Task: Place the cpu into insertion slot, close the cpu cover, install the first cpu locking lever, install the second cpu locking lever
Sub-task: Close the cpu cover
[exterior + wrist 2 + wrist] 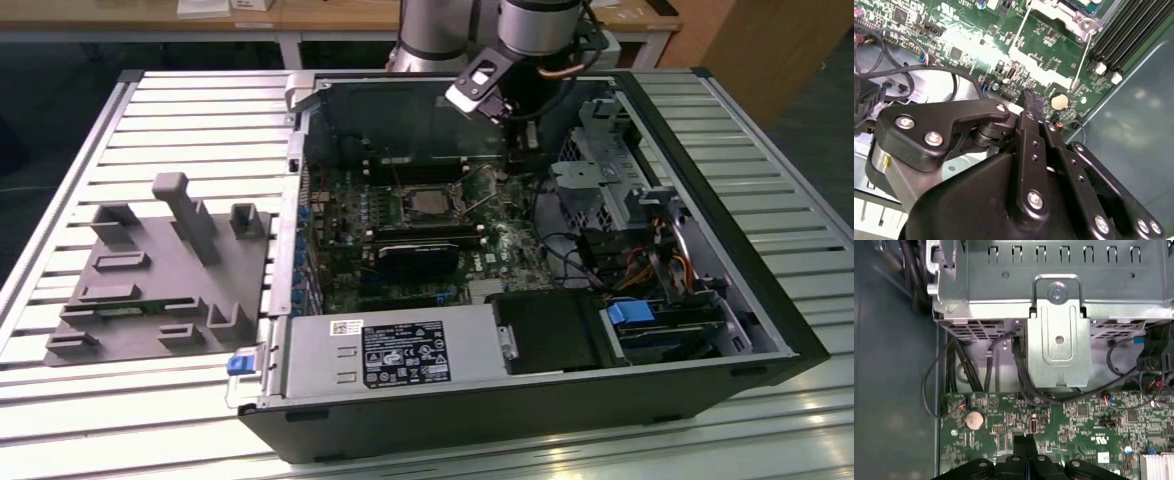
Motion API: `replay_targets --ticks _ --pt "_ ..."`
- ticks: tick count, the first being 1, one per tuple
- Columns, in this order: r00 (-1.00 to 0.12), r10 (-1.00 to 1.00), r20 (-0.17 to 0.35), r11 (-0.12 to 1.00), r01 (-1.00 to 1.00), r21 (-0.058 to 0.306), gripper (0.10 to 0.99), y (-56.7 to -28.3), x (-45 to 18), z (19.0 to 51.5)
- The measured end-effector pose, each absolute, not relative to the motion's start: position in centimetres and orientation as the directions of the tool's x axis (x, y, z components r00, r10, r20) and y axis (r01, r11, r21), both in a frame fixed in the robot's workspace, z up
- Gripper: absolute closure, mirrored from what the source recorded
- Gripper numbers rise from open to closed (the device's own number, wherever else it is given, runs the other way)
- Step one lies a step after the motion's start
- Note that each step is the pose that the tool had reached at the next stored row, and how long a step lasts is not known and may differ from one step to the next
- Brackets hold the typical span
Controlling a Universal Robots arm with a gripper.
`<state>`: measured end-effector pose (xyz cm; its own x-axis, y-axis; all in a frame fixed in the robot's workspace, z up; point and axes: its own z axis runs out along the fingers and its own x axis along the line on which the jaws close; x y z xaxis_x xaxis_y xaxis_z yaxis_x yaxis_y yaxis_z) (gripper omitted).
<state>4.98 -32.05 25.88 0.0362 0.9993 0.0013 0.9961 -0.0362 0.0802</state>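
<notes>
pincer [1024, 441] pressed together — above motherboard [1079, 416] | cpu [430, 201] in insertion slot [399, 204]

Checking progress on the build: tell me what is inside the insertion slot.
In the exterior view the cpu lies in the insertion slot, silver top up. It covers the slot's floor, so nothing under it shows.
</notes>
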Motion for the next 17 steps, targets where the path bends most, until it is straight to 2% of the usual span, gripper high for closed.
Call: replay_targets --ticks 17 --pt "0.036 0.999 -0.007 -0.036 0.996 0.078 0.984 -32.1 5.1 23.9"
